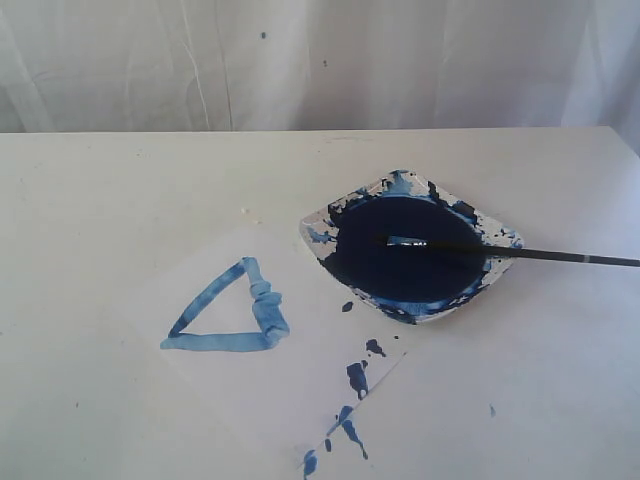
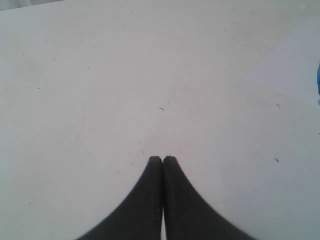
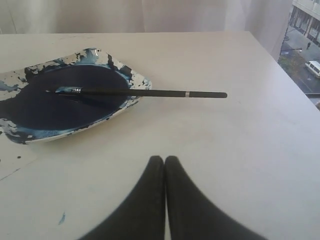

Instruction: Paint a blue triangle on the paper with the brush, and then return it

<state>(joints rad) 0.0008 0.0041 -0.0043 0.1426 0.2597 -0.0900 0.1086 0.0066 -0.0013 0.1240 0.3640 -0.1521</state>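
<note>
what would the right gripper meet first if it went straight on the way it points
Likely the brush handle, lying crosswise ahead of the right gripper; how high the gripper rides is unclear.

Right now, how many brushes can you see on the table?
1. The brush lies across the paint dish, its tip over the blue paint and its handle past the rim. No other shows; some may lie outside the views.

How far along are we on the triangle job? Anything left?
Looks finished. Done: the blue triangle is closed on three sides on the paper. The brush lies across the paint dish, bristles in the paint. In hand: nothing; left end effector and right end effector are both shut and empty. Left: nothing visible.
</note>
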